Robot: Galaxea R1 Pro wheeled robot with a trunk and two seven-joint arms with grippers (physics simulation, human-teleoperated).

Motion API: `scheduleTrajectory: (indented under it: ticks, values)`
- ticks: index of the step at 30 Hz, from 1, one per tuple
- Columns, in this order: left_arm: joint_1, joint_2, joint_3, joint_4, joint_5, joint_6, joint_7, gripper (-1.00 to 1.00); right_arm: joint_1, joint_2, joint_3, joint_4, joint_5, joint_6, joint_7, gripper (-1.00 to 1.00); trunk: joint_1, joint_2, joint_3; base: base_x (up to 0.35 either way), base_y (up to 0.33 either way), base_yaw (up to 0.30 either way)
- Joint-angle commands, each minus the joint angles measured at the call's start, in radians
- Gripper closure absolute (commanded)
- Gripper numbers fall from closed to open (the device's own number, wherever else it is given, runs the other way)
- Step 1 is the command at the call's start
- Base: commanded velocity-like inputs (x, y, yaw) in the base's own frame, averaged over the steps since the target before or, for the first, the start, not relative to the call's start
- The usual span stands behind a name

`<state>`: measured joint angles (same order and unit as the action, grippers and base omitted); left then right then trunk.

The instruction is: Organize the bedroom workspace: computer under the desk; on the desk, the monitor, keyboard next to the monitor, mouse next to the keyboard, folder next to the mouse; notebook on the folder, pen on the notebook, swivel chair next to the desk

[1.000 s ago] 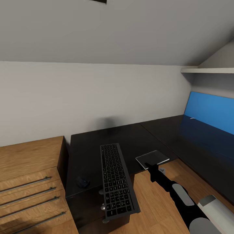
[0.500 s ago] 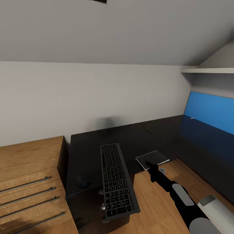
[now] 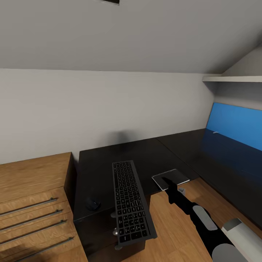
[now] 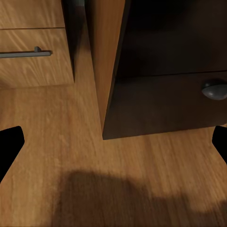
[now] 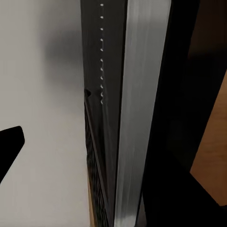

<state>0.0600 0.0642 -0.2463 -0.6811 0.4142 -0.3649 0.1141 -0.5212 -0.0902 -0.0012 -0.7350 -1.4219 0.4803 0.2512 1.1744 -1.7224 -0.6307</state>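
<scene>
The right arm (image 3: 196,214) is creeping a little further forward, so its tip is now reaching over the near edge of the notebook (image 3: 174,175). The notebook is lying on the counter (image 3: 145,153), at 3 o'clock from the keyboard (image 3: 131,200). I cannot tell whether these jaws are open or closed. The mouse (image 3: 92,203) is sitting at 9 o'clock from the keyboard. The left fingertips (image 4: 10,144) are standing wide apart, so those jaws are open and empty. I think a pickup of the notebook is starting.
</scene>
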Motion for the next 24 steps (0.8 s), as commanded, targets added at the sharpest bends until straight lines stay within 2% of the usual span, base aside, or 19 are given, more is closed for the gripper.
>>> scheduleTrajectory:
  ticks: [1, 12, 24]
  values:
    - [0.0, 0.002, -0.008, -0.002, 0.006, -0.003, 0.01, -1.0, 0.0, 0.0, 0.0, 0.001, -0.003, 0.003, 0.0, -1.0, 0.0, 0.0, -0.001, 0.0, 0.0, 0.0]
    - [0.0, 0.002, -0.008, -0.002, 0.006, -0.003, 0.009, -1.0, 0.0, 0.0, 0.0, -0.001, -0.002, 0.003, 0.002, -1.0, 0.0, 0.0, -0.001, -0.108, -0.068, 0.0]
    - [0.0, 0.005, -0.008, -0.002, 0.006, -0.003, 0.01, -1.0, 0.0, 0.0, 0.0, -0.001, -0.002, 0.003, 0.002, -1.0, 0.0, 0.0, -0.001, -0.006, -0.004, 0.0]
